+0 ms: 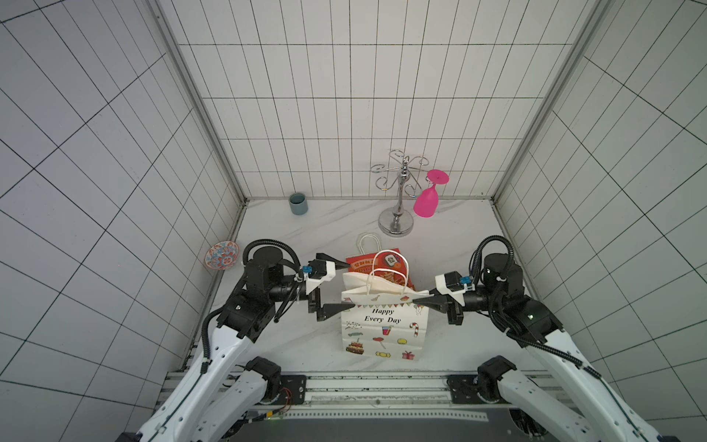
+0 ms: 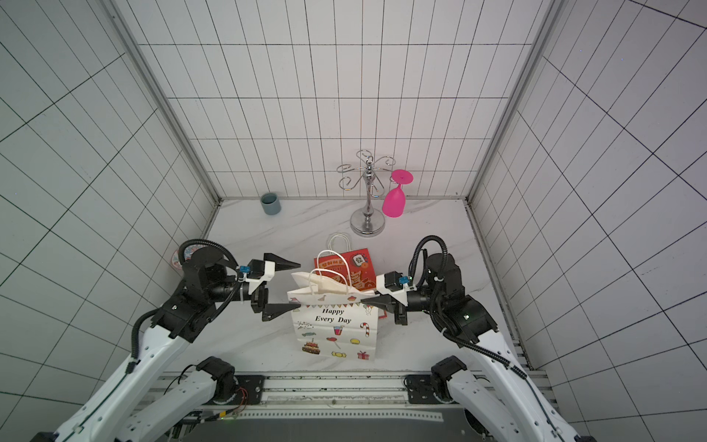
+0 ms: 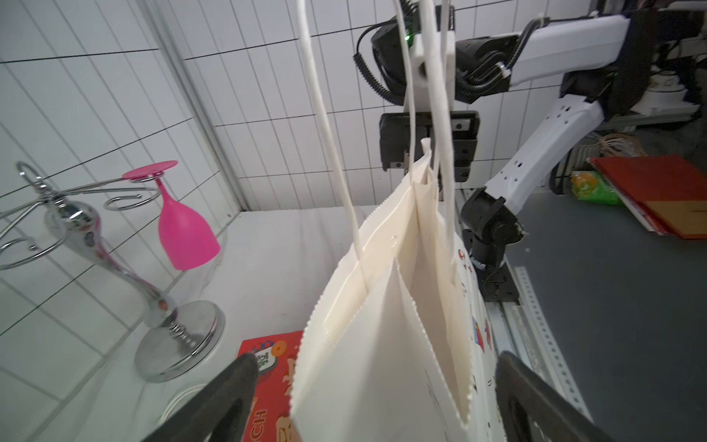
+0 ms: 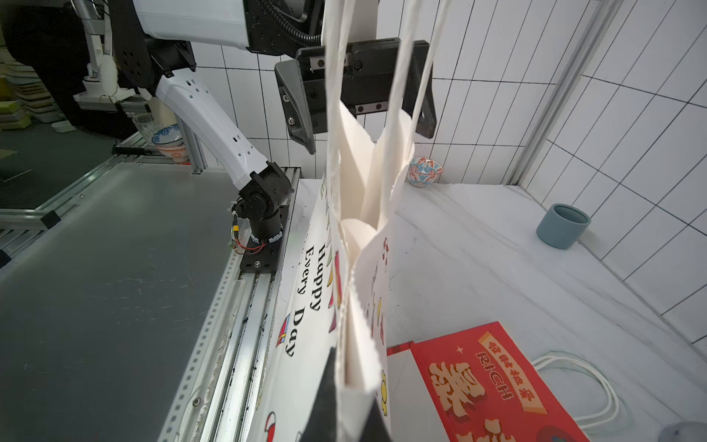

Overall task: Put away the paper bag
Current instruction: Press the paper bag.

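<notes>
A white paper bag (image 1: pixel 382 329) (image 2: pixel 336 329) printed "Happy Every Day" stands upright near the table's front edge, its rope handles up. My right gripper (image 1: pixel 417 300) (image 2: pixel 364 302) (image 4: pixel 352 382) is shut on the bag's right top rim, pinching the folded paper. My left gripper (image 1: pixel 346 285) (image 2: pixel 299 285) (image 3: pixel 377 382) is open and straddles the bag's left side near the top. In the left wrist view the bag (image 3: pixel 382 325) lies between the fingers with a gap on each side. A red paper bag (image 1: pixel 363 264) (image 4: pixel 478 382) lies flat just behind the white one.
A chrome glass rack (image 1: pixel 398 214) with a pink wine glass (image 1: pixel 426 203) hanging from it stands at the back right. A grey-blue cup (image 1: pixel 298 203) sits at the back wall. A patterned bowl (image 1: pixel 222 255) rests by the left wall. Tiled walls close three sides.
</notes>
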Motion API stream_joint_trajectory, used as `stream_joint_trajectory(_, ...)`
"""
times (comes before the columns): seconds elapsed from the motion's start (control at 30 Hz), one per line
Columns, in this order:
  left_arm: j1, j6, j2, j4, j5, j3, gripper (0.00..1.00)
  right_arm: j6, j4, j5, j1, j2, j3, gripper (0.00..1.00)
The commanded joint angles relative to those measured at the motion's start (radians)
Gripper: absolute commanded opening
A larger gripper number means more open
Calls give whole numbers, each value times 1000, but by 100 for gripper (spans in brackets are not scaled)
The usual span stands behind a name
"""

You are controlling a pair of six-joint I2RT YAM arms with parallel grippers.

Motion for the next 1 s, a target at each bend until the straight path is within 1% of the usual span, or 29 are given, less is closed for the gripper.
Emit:
stream_joint_trajectory(0.0, -8, -43, 21, 92, 185, -24, 96, -24, 40, -26, 0, -6, 68, 0)
stream_joint_trajectory(0.03, -8, -48, 22, 101, 188, -26, 94, -22, 53, -9, 0, -9, 64, 0)
stream_joint_trajectory(0.07, -8, -48, 24, 104, 190, -26, 89, -23, 58, 2, 0, -12, 62, 0)
stream_joint_trajectory(0.17, -8, -53, 24, 112, 170, -29, 67, -22, 71, 34, -1, -16, 59, 0)
stream_joint_trajectory(0.23, -7, -54, 23, 114, 150, -32, 55, -14, 87, 42, -1, -21, 53, 0)
stream_joint_trajectory(0.3, -6, -55, 18, 115, 143, -34, 50, -13, 91, 56, -1, -26, 46, 0)
stream_joint_trajectory(0.33, -5, -55, 17, 116, 141, -33, 45, -13, 91, 68, -1, -31, 44, 0)
stream_joint_trajectory(0.4, -5, -58, 15, 115, 135, -32, 32, -13, 89, 83, -1, -39, 39, 0)
stream_joint_trajectory(0.43, -4, -58, 17, 116, 131, -30, 22, -13, 88, 84, -1, -41, 38, 0)
stream_joint_trajectory(0.5, -3, -71, 21, 122, 123, -29, 21, -20, 84, 86, -1, -42, 37, 0)
stream_joint_trajectory(0.6, -5, -81, 35, 125, 141, -20, 19, -40, 63, 92, -1, -35, 43, 0)
stream_joint_trajectory(0.7, -5, -81, 38, 126, 138, -14, 0, -35, 65, 114, -1, -31, 49, 1)
stream_joint_trajectory(0.73, -5, -80, 37, 126, 128, -15, 0, -29, 71, 110, 0, -29, 51, 2)
stream_joint_trajectory(0.77, -5, -79, 39, 127, 119, -19, 0, -15, 86, 99, 0, -25, 52, 1)
stream_joint_trajectory(0.8, -6, -79, 42, 132, 112, -26, 3, -4, 101, 87, 0, -23, 52, 0)
stream_joint_trajectory(0.83, -7, -85, 47, 142, 107, -35, 22, 3, 114, 73, 0, -22, 52, 0)
stream_joint_trajectory(0.87, -9, -96, 55, 155, 104, -47, 47, 12, 126, 66, 1, -20, 50, 0)
stream_joint_trajectory(0.93, -13, -110, 65, 176, 107, -64, 66, 19, 143, 56, 0, -24, 46, 0)
stream_joint_trajectory(0.97, -16, -114, 68, 185, 106, -73, 70, 22, 153, 52, 0, -26, 43, 0)
